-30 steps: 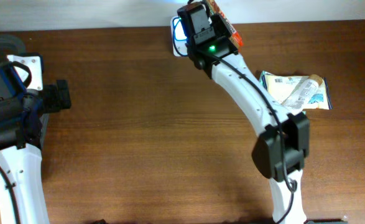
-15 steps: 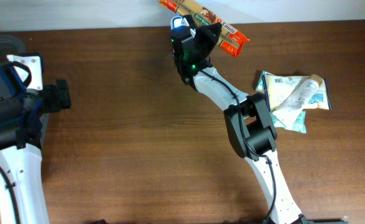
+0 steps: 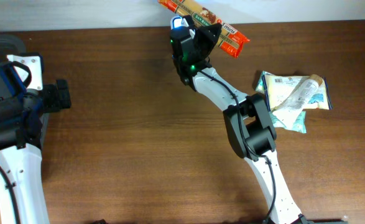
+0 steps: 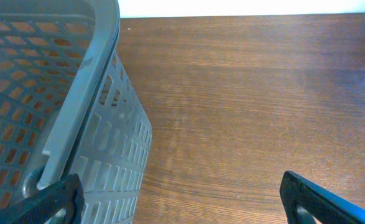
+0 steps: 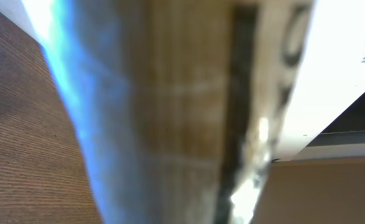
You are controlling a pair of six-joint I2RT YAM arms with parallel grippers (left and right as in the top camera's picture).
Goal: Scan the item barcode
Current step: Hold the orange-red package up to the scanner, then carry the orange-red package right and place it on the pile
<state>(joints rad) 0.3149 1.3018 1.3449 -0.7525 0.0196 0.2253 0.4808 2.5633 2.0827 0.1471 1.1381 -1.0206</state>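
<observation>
My right tool (image 3: 204, 32) is pinched tight on the orange snack bar packet (image 3: 202, 17), holding it tilted up off the table (image 3: 138, 143) at the far edge. The right wrist view is a blurry mess: mostly wrapper and a blue glow (image 5: 64, 93). My left tool (image 3: 59, 97) sits spread wide, empty, just beside the grey basket (image 4: 58, 93). A pile of packets (image 3: 292, 93) lies near my right arm.

Obs.: surface (image 3: 126, 124) is brown wood, grain visible, low sheen. basket (image 4: 101, 62) is grey moulded plastic lattice, matt. snack bar (image 3: 233, 36) has an orange film wrapper, glossy. packets (image 3: 291, 87) are pale printed film, crinkled, slightly shiny.
</observation>
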